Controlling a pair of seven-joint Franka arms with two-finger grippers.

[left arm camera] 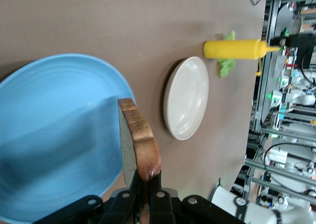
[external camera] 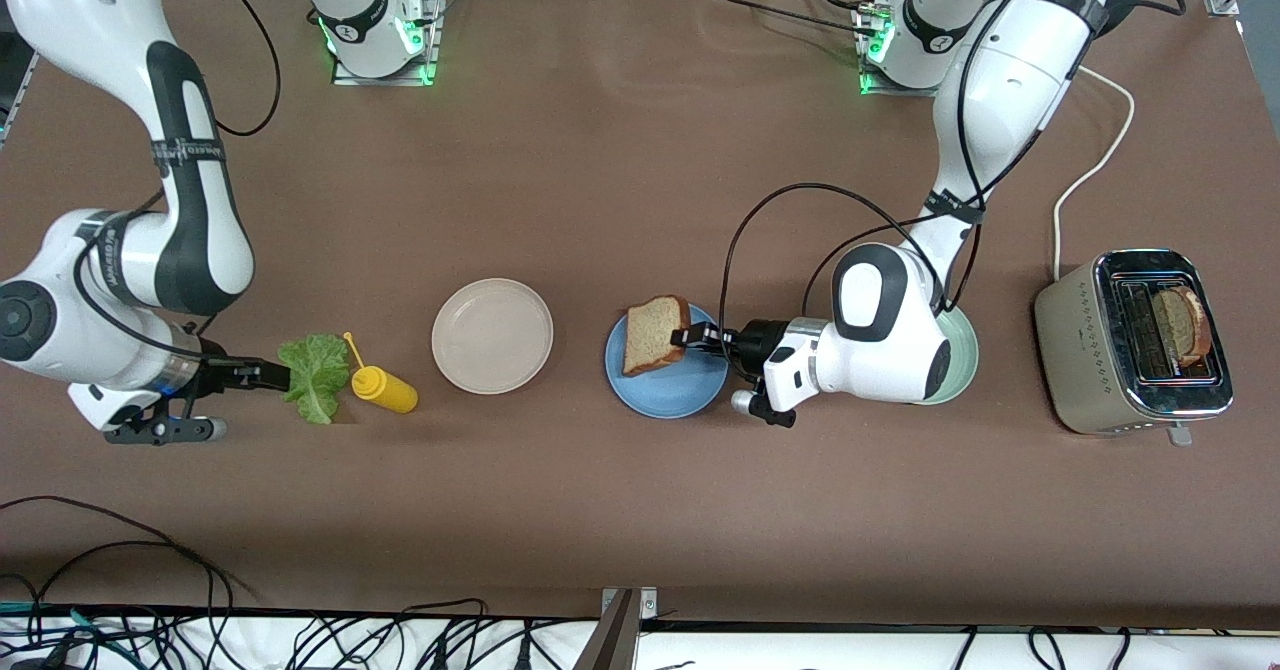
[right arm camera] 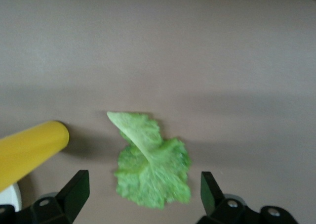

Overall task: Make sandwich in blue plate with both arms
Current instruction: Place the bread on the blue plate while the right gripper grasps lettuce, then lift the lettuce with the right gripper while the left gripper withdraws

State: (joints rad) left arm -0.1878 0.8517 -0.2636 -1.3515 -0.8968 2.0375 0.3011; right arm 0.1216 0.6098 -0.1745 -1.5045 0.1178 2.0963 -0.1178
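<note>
Bread first: the left gripper (external camera: 690,336) has its fingers clenched on the crust edge of a slice of brown toast (external camera: 655,334), holding it tilted over the blue plate (external camera: 672,393). In the left wrist view the toast (left arm camera: 139,144) stands on edge straight out from the fingertips, with the blue plate (left arm camera: 54,135) underneath it. A beige plate (external camera: 492,335) sits beside the blue one, toward the right arm's end of the table. The right gripper (right arm camera: 143,194) is spread wide apart, released, a lettuce leaf (right arm camera: 148,162) lying on the table well below its fingers. Just beside the leaf lies a yellow squeeze bottle (external camera: 384,387). A second slice (external camera: 1183,325) stands in the toaster (external camera: 1075,350) at the left arm's end.
</note>
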